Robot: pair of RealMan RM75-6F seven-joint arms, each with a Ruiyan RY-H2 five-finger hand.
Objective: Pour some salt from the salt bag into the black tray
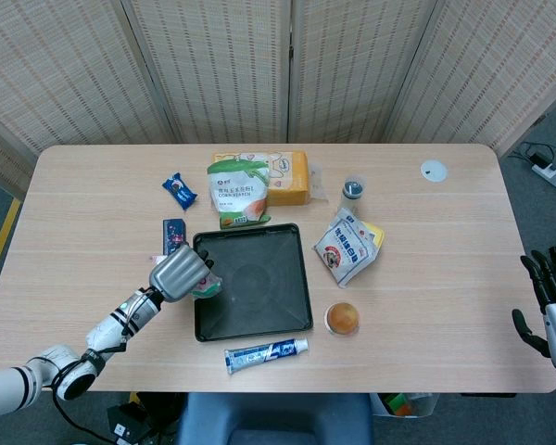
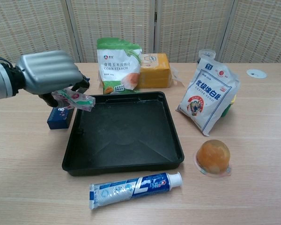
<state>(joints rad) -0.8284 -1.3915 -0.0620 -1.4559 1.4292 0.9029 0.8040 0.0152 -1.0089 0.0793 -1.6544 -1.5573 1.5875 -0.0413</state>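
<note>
The black tray (image 1: 259,311) (image 2: 126,159) lies in the middle of the table, nothing visible in it. My left hand (image 1: 178,273) (image 2: 49,71) hovers at the tray's left edge and grips a small clear salt bag (image 2: 74,98) (image 1: 204,286) with pink print. The bag is tipped sideways, its free end over the tray's left rim. No salt stream shows. My right hand (image 1: 549,297) hangs off the table's right edge, fingers apart and holding nothing; the chest view does not show it.
Around the tray: a dark blue box (image 2: 60,117) under my left hand, a blue snack packet (image 1: 179,191), corn starch bag (image 2: 119,64), yellow pack (image 2: 154,70), white sugar bag (image 2: 209,95), jar (image 1: 353,190), jelly cup (image 2: 213,156), toothpaste tube (image 2: 133,188).
</note>
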